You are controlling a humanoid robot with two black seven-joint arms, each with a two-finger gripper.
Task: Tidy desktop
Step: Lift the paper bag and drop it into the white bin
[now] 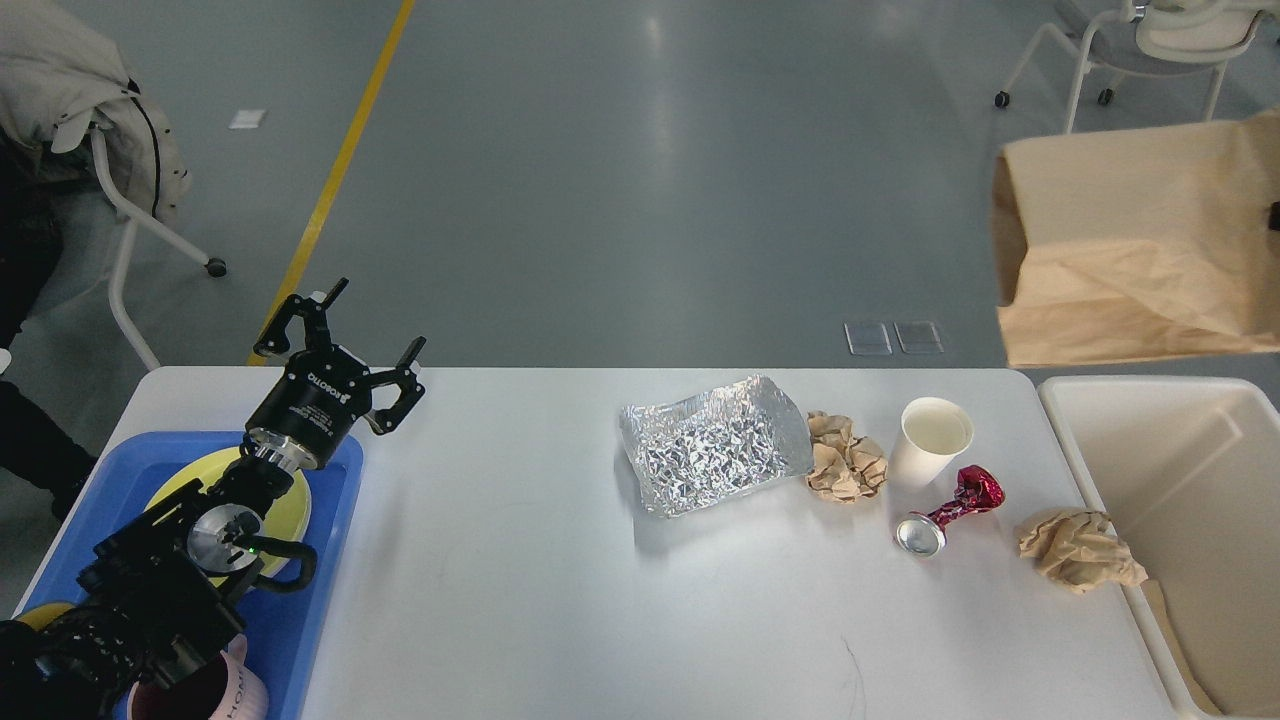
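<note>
In the head view, the white worktop (pixel 520 600) filled the lower part of the frame, with grey floor beyond its far edge. The left end effector (pixel 370 335) hung above the worktop's far left corner with its two fingers spread wide and nothing between them. Its arm ran back down over a blue tray (pixel 310 600) that sat on the worktop's left end. A yellow plate (pixel 290 500) lay in the tray, partly hidden by the arm, and a pink mug (pixel 240 695) showed at the frame's bottom edge.

Right of centre lay a crinkled foil tray (pixel 712 445). Just beside its right end sat a crumpled brown paper ball (pixel 845 458), and next to that stood an upright white paper cup (pixel 935 438). A crushed red can (pixel 950 512) lay on its side in front of the cup. A second brown paper wad (pixel 1078 548) rested near the worktop's right edge.

A cream bin (pixel 1180 470) stood against that right edge. A brown paper bag (pixel 1140 250) hung above it, at the frame's right side. The right end effector was out of view.
</note>
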